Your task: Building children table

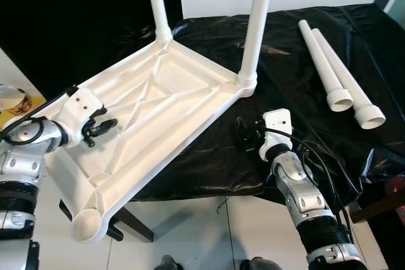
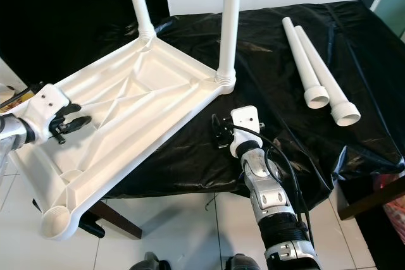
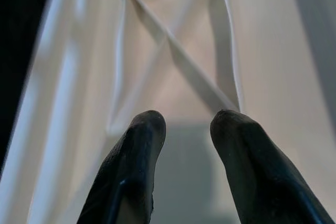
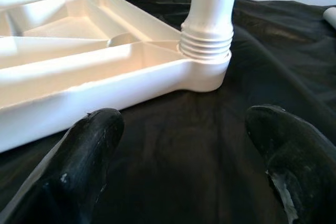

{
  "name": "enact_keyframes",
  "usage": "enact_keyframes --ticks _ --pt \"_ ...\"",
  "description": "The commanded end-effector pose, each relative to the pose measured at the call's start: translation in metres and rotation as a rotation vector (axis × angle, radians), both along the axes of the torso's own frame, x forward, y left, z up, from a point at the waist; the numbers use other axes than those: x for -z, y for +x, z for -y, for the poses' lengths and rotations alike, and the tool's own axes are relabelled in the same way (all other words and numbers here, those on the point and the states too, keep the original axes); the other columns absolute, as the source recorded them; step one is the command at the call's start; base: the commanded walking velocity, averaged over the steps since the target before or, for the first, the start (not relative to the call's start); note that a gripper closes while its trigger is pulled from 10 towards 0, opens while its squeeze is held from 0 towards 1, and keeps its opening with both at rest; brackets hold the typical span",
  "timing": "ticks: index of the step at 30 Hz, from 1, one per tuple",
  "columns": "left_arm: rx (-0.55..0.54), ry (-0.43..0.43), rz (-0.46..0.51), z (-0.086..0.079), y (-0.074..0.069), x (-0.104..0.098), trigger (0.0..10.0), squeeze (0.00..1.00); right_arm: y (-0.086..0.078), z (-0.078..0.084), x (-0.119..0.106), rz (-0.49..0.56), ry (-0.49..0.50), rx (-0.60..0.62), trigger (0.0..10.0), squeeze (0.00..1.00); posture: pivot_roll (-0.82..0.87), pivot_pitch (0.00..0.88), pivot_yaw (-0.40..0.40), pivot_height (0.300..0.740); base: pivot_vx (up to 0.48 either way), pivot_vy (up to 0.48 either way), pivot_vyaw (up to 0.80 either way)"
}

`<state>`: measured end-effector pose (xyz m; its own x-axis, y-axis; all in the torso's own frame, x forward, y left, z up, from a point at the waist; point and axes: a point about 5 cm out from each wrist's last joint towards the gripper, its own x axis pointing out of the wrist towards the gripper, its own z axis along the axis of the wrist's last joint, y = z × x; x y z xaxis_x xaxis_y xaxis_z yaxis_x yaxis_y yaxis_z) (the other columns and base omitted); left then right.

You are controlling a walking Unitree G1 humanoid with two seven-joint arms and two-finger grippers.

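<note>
The left pincer (image 1: 101,128) hovers slightly parted over the ribbed underside of the upturned white tabletop (image 1: 158,102), gripping nothing. The right pincer (image 1: 247,134) gapes wide above the black-covered worktop (image 1: 291,67), just beside the tabletop's near leg corner. Two legs (image 1: 256,23) stand screwed in, upright. Two loose legs (image 1: 332,67) lie side by side at 2 o'clock, sockets toward 5 o'clock. The tabletop's long axis runs 7 to 1 o'clock, overhanging the worktop's edge.
</note>
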<state>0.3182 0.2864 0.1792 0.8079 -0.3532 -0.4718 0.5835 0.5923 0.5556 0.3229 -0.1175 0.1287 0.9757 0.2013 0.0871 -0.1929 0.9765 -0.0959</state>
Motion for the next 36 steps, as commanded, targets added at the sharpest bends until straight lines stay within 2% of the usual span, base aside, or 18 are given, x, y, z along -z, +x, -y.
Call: enact_keyframes --ticks 1,5,7,10,11,12,13,14,15,16,17,23,26,27,28,29,31,36 --pt "-0.088 0.084 0.049 -0.008 -0.003 0.005 10.0 0.0 0.002 -0.005 0.005 -0.037 -0.003 -0.007 10.0 0.0 0.01 0.073 0.005 0.74 0.0 0.0 0.0" --pt "-0.044 0.135 0.008 0.002 -0.009 0.016 10.0 0.0 0.006 -0.011 0.007 -0.06 -0.006 -0.017 10.0 0.0 0.02 0.075 0.001 0.74 0.0 0.0 0.0" --pt "0.045 0.168 -0.054 0.02 -0.016 0.028 10.0 0.0 0.008 -0.015 0.008 -0.074 -0.008 -0.026 10.0 0.0 0.02 0.075 -0.002 0.74 0.0 0.0 0.0" --pt "0.078 0.176 -0.074 0.028 -0.019 0.032 10.0 0.0 0.009 -0.016 0.007 -0.076 -0.009 -0.029 10.0 0.0 0.02 0.076 -0.001 0.74 0.0 0.0 0.0" --pt "0.127 0.163 -0.102 0.041 -0.022 0.035 10.0 0.0 0.01 -0.016 0.007 -0.077 -0.01 -0.028 10.0 0.0 0.02 0.078 0.002 0.74 0.0 0.0 0.0" --pt "0.127 0.163 -0.102 0.041 -0.022 0.035 10.0 0.0 0.01 -0.016 0.007 -0.077 -0.01 -0.028 10.0 0.0 0.02 0.078 0.002 0.74 0.0 0.0 0.0" --pt "0.17 0.136 -0.115 0.055 -0.024 0.036 10.0 0.0 0.011 -0.015 0.008 -0.08 -0.01 -0.023 10.0 0.0 0.02 0.079 0.004 0.74 0.0 0.0 0.0" --pt "0.17 0.136 -0.115 0.055 -0.024 0.036 10.0 0.0 0.011 -0.015 0.008 -0.08 -0.01 -0.023 10.0 0.0 0.02 0.079 0.004 0.74 0.0 0.0 0.0" --pt "0.209 0.107 -0.123 0.069 -0.026 0.036 10.0 0.0 0.011 -0.014 0.008 -0.082 -0.01 -0.015 10.0 0.0 0.01 0.079 0.009 0.74 0.0 0.0 0.0" --pt "0.209 0.107 -0.123 0.069 -0.026 0.036 10.0 0.0 0.011 -0.014 0.008 -0.082 -0.01 -0.015 10.0 0.0 0.01 0.079 0.009 0.74 0.0 0.0 0.0" --pt "0.242 0.081 -0.132 0.081 -0.027 0.035 10.0 0.0 0.012 -0.013 0.008 -0.084 -0.009 -0.008 10.0 0.0 0.01 0.079 0.011 0.74 0.0 0.0 0.0" --pt "0.303 0.041 -0.136 0.103 -0.03 0.035 10.0 0.0 0.012 -0.011 0.009 -0.088 -0.004 0.005 10.0 0.0 0.01 0.077 0.02 0.74 0.0 0.0 0.0" --pt "0.407 -0.019 -0.104 0.146 -0.034 0.028 10.0 0.0 0.013 -0.01 0.01 -0.089 -0.002 0.02 10.0 0.0 0.0 0.065 0.03 0.74 0.0 0.0 0.0" --pt "0.407 -0.019 -0.104 0.146 -0.034 0.028 10.0 0.0 0.013 -0.01 0.01 -0.089 -0.002 0.02 10.0 0.0 0.0 0.065 0.03 0.74 0.0 0.0 0.0" --pt "0.424 -0.043 -0.089 0.159 -0.034 0.024 10.0 0.0 0.013 -0.009 0.011 -0.089 -0.001 0.023 10.0 0.0 0.0 0.062 0.032 0.74 0.0 0.0 0.0" --pt "0.424 -0.043 -0.089 0.159 -0.034 0.024 10.0 0.0 0.013 -0.009 0.011 -0.089 -0.001 0.023 10.0 0.0 0.0 0.062 0.032 0.74 0.0 0.0 0.0" --pt "0.435 -0.08 -0.068 0.178 -0.033 0.018 10.0 0.0 0.014 -0.009 0.011 -0.088 -0.001 0.028 10.0 0.0 0.0 0.059 0.035 0.74 0.0 0.0 0.0" --pt "0.415 -0.086 -0.048 0.183 -0.029 0.015 10.0 0.0 0.014 -0.008 0.011 -0.087 0.0 0.032 10.0 0.0 -0.01 0.057 0.037 0.74 0.0 0.0 0.0"
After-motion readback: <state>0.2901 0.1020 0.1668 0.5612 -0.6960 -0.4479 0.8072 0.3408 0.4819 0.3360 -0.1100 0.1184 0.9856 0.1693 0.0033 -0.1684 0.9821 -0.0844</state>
